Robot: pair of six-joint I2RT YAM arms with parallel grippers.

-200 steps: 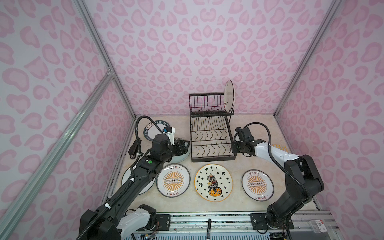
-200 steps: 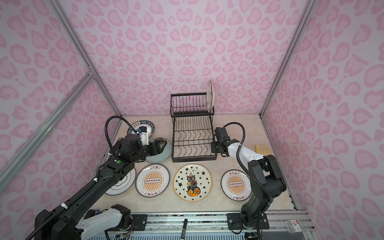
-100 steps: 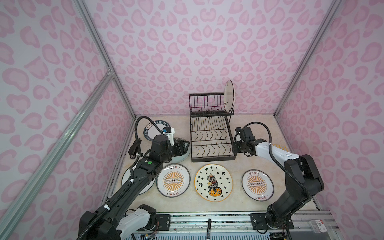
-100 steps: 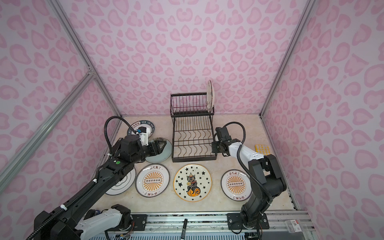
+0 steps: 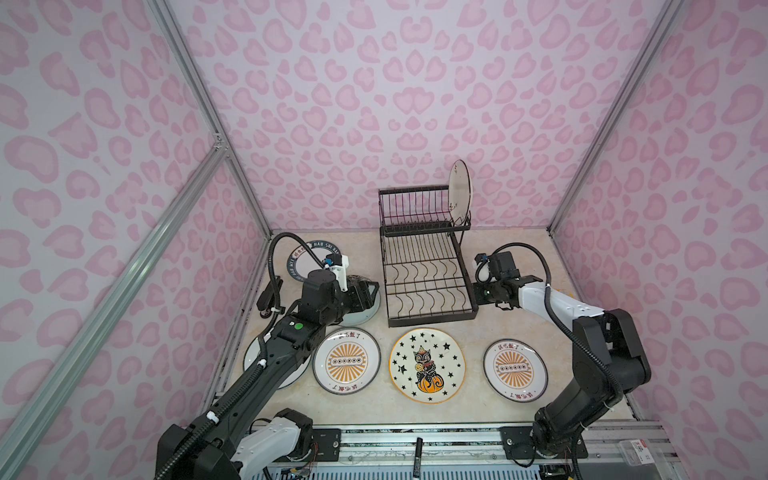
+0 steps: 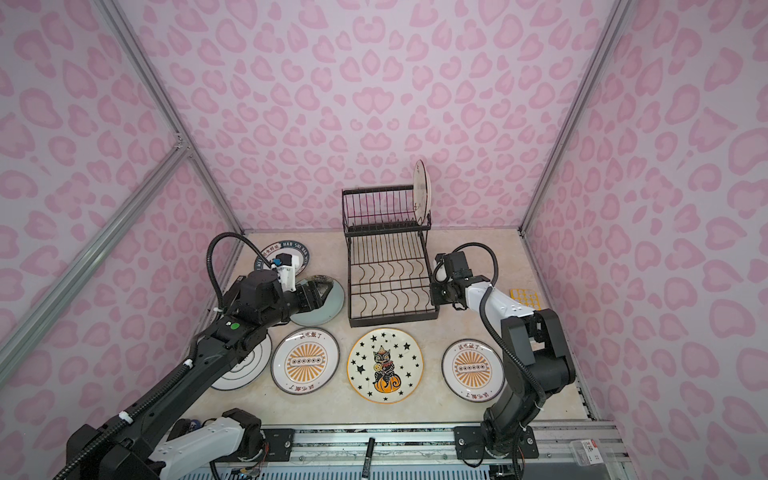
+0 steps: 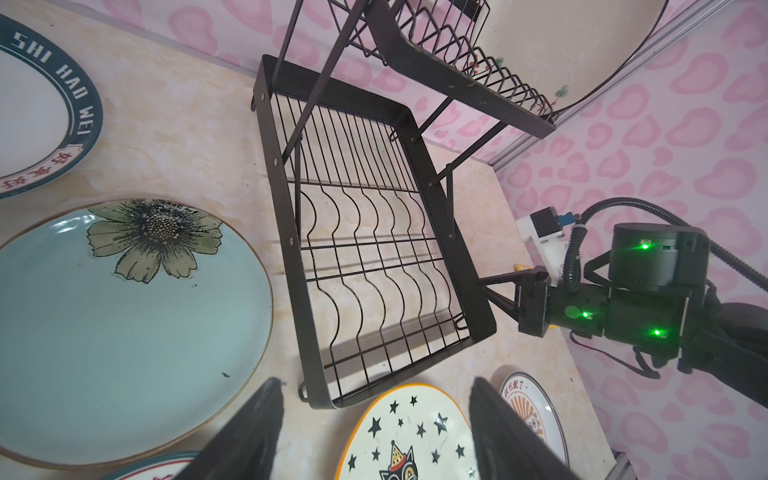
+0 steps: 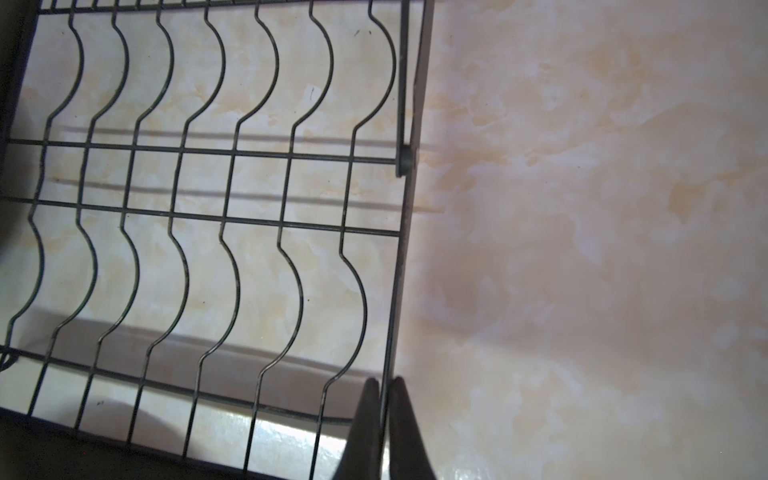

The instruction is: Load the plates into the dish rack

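Note:
The black wire dish rack (image 5: 424, 274) (image 6: 390, 282) stands mid-table with one white plate (image 5: 459, 193) upright in its upper tier. My right gripper (image 8: 386, 380) (image 5: 475, 293) is shut on the thin right rim of the rack's lower tray (image 8: 208, 208). My left gripper (image 7: 376, 382) (image 5: 372, 291) hovers open over the pale teal flower plate (image 7: 124, 324) (image 5: 361, 316), left of the rack, holding nothing. Flat on the table lie a dark-lettered plate (image 5: 307, 253), a white plate (image 5: 253, 357) under my left arm, two orange-sunburst plates (image 5: 346, 360) (image 5: 515, 370) and the star-and-cat plate (image 5: 427, 365).
A yellow calculator (image 6: 524, 297) lies right of my right arm near the wall. A black marker (image 5: 417, 451) rests on the front rail. Pink patterned walls close in the table on three sides.

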